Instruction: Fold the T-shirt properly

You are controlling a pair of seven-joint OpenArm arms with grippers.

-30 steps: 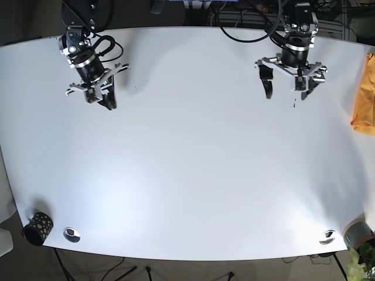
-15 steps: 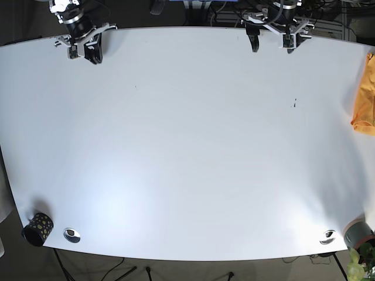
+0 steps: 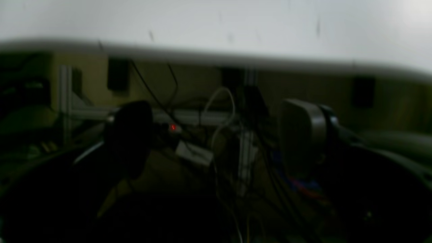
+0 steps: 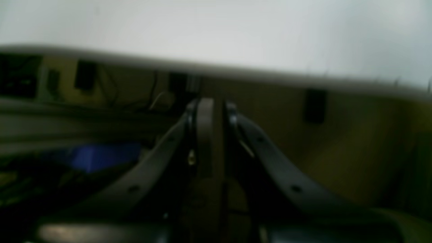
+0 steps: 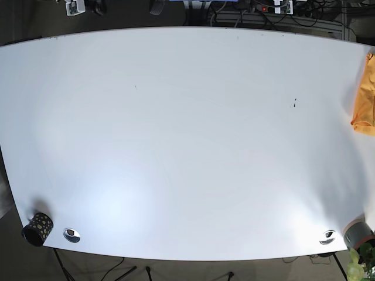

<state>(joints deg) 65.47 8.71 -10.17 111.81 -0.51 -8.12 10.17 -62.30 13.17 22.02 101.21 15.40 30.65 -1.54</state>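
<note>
The orange T-shirt (image 5: pixel 365 96) lies bunched at the table's right edge, partly cut off by the frame. Both arms are pulled back behind the far edge of the white table (image 5: pixel 187 146); the base view shows only slivers of them at the top. In the left wrist view my left gripper (image 3: pixel 216 131) is open, its two dark fingers wide apart with nothing between them, facing the table's back edge (image 3: pixel 216 59). In the right wrist view my right gripper (image 4: pixel 211 114) is shut, its fingers pressed together and holding nothing.
A black speckled cup (image 5: pixel 37 228) stands at the front left corner, with a metal disc (image 5: pixel 71 235) beside it. Another disc (image 5: pixel 327 237) and a grey cup (image 5: pixel 358 233) are at the front right. Cables (image 3: pixel 221 111) hang behind the table.
Both arms have withdrawn from over the table toward the far edge and have almost left the base view. The T-shirt has not moved.
</note>
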